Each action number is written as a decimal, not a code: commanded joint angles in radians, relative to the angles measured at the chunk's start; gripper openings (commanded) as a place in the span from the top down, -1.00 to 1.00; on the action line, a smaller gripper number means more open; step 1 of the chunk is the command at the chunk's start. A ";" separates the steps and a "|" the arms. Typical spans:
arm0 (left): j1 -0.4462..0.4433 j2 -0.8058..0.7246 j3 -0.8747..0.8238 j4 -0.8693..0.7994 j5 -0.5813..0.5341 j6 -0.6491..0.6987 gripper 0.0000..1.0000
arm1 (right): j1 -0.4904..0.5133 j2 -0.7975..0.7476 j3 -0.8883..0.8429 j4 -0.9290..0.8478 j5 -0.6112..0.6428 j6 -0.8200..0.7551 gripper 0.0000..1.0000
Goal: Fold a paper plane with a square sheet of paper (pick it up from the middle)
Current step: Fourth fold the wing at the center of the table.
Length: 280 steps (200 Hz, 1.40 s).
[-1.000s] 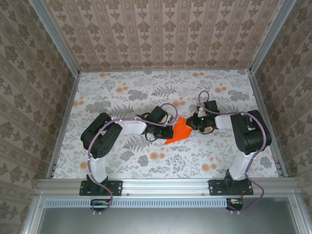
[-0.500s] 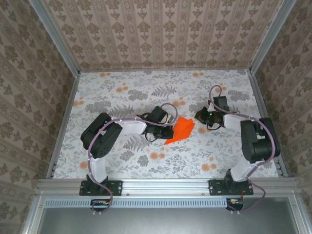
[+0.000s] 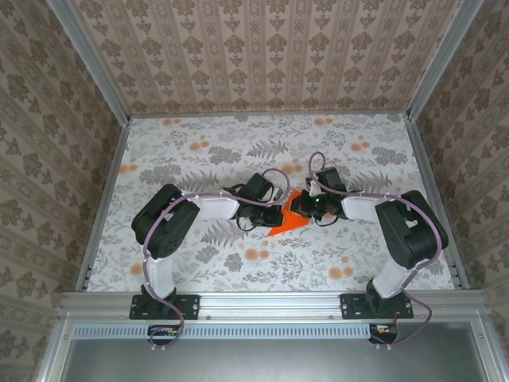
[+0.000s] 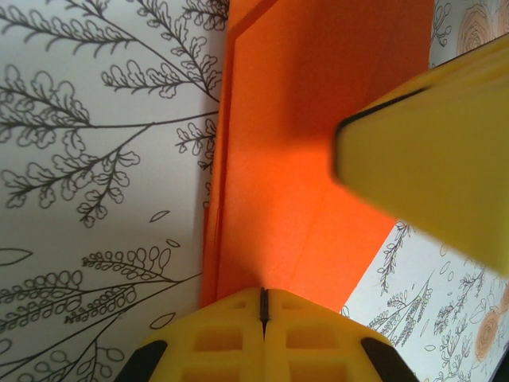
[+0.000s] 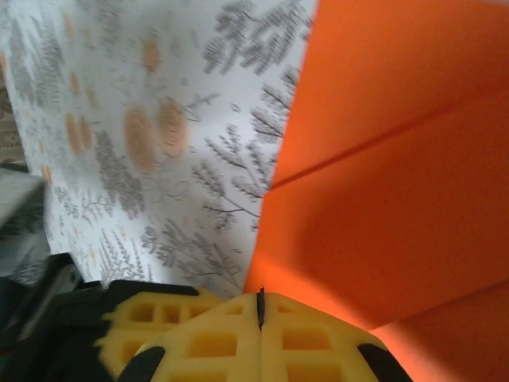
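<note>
On the counter (image 3: pixel 199 159), flanks the creased square sheet of paper (image 4: pixel 302 159) with left end effector (image 4: pixel 263 293) and right end effector (image 5: pixel 260 296); holds both pressed together at its edges.

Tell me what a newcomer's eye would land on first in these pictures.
The bright orange paper stands out, creased and lying in the middle of the flower-print table. Two black arms reach in from either side. The left hand and the right hand both have their yellow fingers shut, with the tips right at the paper.
</note>
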 commanded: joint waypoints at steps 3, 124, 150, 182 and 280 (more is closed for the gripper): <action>-0.009 0.050 -0.028 -0.191 -0.053 0.035 1.00 | 0.001 0.059 -0.015 0.046 -0.038 0.050 0.92; -0.024 -0.078 0.051 -0.116 0.004 -0.066 0.68 | -0.017 0.122 -0.026 -0.108 0.095 0.007 0.96; -0.045 -0.107 -0.010 -0.040 0.006 -0.144 0.66 | -0.016 0.134 -0.022 -0.118 0.095 0.007 0.96; -0.059 -0.102 -0.020 -0.027 0.002 -0.175 0.65 | -0.017 0.148 -0.017 -0.124 0.092 0.007 0.96; -0.046 -0.050 -0.024 -0.069 -0.046 -0.181 0.66 | -0.016 0.170 0.000 -0.156 0.096 0.000 0.96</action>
